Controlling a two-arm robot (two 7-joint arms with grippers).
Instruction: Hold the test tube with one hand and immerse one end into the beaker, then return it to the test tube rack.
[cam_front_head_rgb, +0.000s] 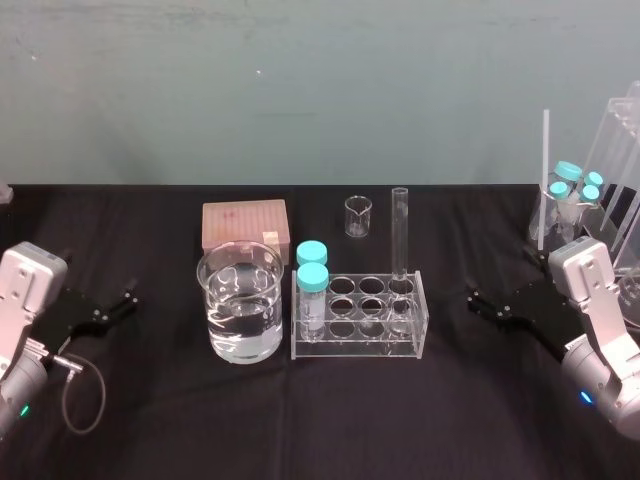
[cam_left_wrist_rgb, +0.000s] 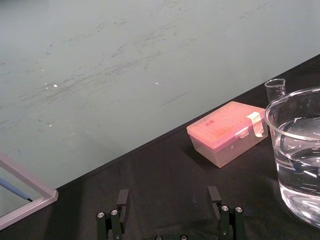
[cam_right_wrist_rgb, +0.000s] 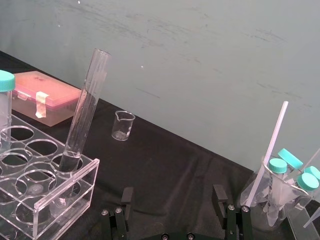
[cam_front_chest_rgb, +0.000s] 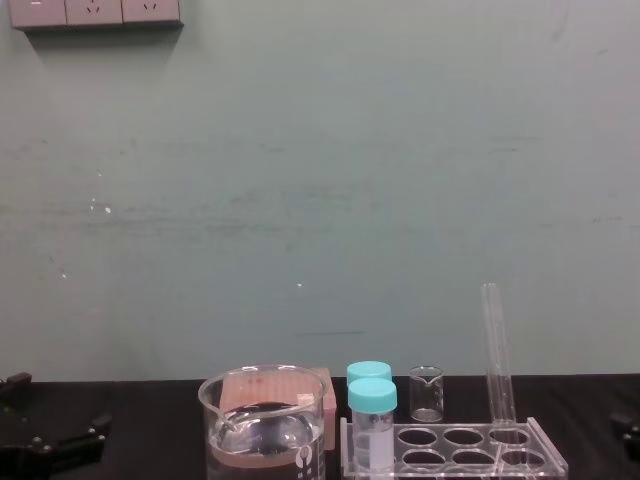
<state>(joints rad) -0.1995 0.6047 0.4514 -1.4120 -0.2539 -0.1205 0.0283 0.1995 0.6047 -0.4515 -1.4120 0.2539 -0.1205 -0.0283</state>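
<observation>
The test tube (cam_front_head_rgb: 400, 235) stands upright in the back right hole of the clear test tube rack (cam_front_head_rgb: 410, 340) at the table's middle; it also shows as test tube (cam_right_wrist_rgb: 82, 117) and test tube (cam_front_chest_rgb: 497, 350). Just left of the rack sits the large beaker (cam_front_head_rgb: 240, 305), part full of clear liquid, seen close as beaker (cam_left_wrist_rgb: 295, 150). My right gripper (cam_front_head_rgb: 480, 300) hovers to the right of the rack, open and holding nothing, its fingers (cam_right_wrist_rgb: 218, 194) spread wide. My left gripper (cam_front_head_rgb: 125, 300) rests at the far left, open and holding nothing, well apart from the beaker.
Two teal-capped vials (cam_front_head_rgb: 312, 275) stand in the rack's left end. A pink tip box (cam_front_head_rgb: 244, 225) and a tiny beaker (cam_front_head_rgb: 358, 215) sit behind. At the far right, a glass holder with teal-capped tubes (cam_front_head_rgb: 575, 190) stands close behind my right arm.
</observation>
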